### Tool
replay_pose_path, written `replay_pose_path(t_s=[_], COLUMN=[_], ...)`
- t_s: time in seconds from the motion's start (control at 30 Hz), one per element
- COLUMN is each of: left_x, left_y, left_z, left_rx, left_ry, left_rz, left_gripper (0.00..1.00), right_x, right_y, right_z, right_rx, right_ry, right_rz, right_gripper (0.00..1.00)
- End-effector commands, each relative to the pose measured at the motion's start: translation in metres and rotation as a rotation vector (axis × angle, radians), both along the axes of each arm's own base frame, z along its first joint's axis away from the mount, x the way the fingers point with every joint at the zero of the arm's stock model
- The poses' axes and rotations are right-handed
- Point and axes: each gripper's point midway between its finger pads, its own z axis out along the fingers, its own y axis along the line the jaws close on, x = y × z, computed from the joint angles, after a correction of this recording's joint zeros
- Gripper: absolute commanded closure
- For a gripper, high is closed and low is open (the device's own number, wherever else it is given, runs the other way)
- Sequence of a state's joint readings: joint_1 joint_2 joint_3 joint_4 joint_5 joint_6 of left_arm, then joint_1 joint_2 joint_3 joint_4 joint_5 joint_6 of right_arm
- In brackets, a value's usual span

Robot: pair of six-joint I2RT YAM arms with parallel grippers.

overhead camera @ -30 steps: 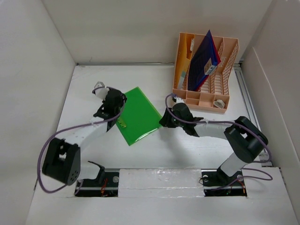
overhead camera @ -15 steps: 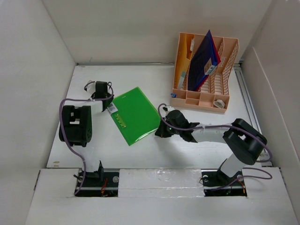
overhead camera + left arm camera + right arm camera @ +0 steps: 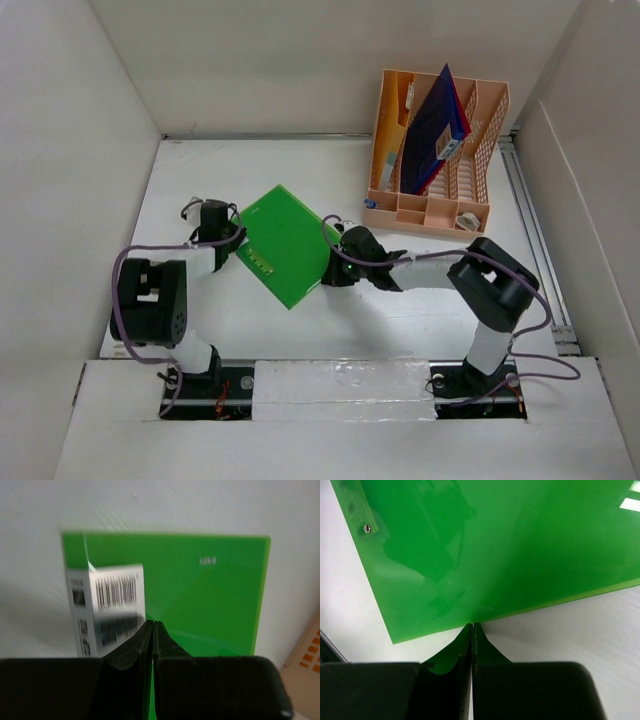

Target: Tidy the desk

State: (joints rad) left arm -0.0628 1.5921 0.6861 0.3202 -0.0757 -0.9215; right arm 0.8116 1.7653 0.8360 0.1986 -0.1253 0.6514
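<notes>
A green folder (image 3: 285, 240) lies flat on the white desk (image 3: 400, 320), left of centre. My left gripper (image 3: 240, 246) is shut, with its tips over the folder's left edge. In the left wrist view the shut tips (image 3: 153, 623) sit on the green folder (image 3: 210, 595) next to its barcode label (image 3: 107, 605). My right gripper (image 3: 331, 270) is shut at the folder's right edge. In the right wrist view its tips (image 3: 472, 625) touch the rim of the green folder (image 3: 495, 545). Neither gripper has the folder between its fingers.
A peach slotted file rack (image 3: 486, 120) stands at the back right and holds blue folders (image 3: 435, 125) and small items. Its corner shows in the left wrist view (image 3: 305, 655). A taped rail (image 3: 340, 380) runs along the near edge. White walls enclose the desk.
Both grippers went from open to shut. The left arm folded back and its gripper came to the folder's left edge. The right gripper slid left against the right edge. The folder turned slightly.
</notes>
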Motion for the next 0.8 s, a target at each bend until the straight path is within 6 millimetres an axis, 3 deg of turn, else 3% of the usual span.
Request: replay_pose_path(t_s=[0.0, 0.03, 0.07, 0.1, 0.13, 0.2, 0.23, 0.3, 0.4, 0.5, 0.57, 0.6, 0.67, 0.7, 0.73, 0.77], left_x=[-0.032, -0.044, -0.045, -0.060, -0.063, -0.082, -0.084, -0.089, -0.073, -0.054, -0.049, -0.045, -0.045, -0.043, -0.045, -0.046], left_y=[-0.014, -0.018, -0.020, -0.021, -0.023, -0.022, -0.020, -0.025, -0.035, -0.037, -0.037, -0.038, -0.038, -0.039, -0.038, -0.037], left_z=[0.001, 0.012, 0.012, 0.003, 0.014, 0.005, 0.009, 0.009, 0.042, 0.086, 0.105, 0.117, 0.141, 0.157, 0.177, 0.190], left_rx=[0.001, -0.009, -0.016, -0.024, -0.033, -0.028, -0.036, -0.073, -0.100, -0.120, -0.144, -0.158, -0.202, -0.214, -0.226, -0.225], left_ry=[0.034, 0.002, 0.003, 0.025, -0.017, 0.017, 0.001, -0.004, -0.120, -0.260, -0.318, -0.365, -0.441, -0.488, -0.538, -0.565], left_rz=[-0.037, -0.058, -0.066, -0.076, -0.086, -0.101, -0.104, -0.129, -0.141, -0.132, -0.115, -0.110, -0.092, -0.092, -0.090, -0.081], left_gripper=[1.00, 1.00, 1.00, 1.00, 1.00, 1.00, 1.00, 1.00, 1.00, 1.00, 1.00, 1.00, 1.00, 0.99, 0.99, 0.99], right_x=[0.019, 0.032, 0.032, 0.034, 0.050, 0.068, 0.087, 0.104, 0.118, 0.096, 0.080, 0.069, 0.067, 0.064, 0.068, 0.073], right_y=[0.008, 0.008, 0.008, 0.013, 0.019, 0.026, 0.035, 0.039, 0.047, 0.050, 0.052, 0.064, 0.077, 0.100, 0.109, 0.119], right_z=[0.001, -0.004, -0.004, -0.003, 0.000, 0.006, 0.022, 0.024, 0.052, 0.066, 0.062, 0.064, 0.060, 0.075, 0.055, 0.054], right_rx=[-0.013, -0.013, -0.013, -0.005, 0.007, 0.019, 0.047, 0.047, 0.080, 0.031, -0.004, 0.004, 0.006, 0.049, 0.023, 0.031], right_ry=[0.006, 0.026, 0.026, 0.033, 0.023, 0.007, -0.031, -0.038, -0.100, -0.173, -0.195, -0.210, -0.207, -0.213, -0.186, -0.182], right_rz=[-0.005, -0.024, -0.025, -0.020, -0.032, -0.050, -0.062, -0.087, -0.101, -0.086, -0.073, -0.044, -0.004, 0.069, 0.093, 0.104], right_gripper=[0.95, 0.93, 0.92, 0.89, 0.88, 0.86, 0.84, 0.81, 0.72, 0.64, 0.58, 0.57, 0.55, 0.56, 0.57, 0.59])
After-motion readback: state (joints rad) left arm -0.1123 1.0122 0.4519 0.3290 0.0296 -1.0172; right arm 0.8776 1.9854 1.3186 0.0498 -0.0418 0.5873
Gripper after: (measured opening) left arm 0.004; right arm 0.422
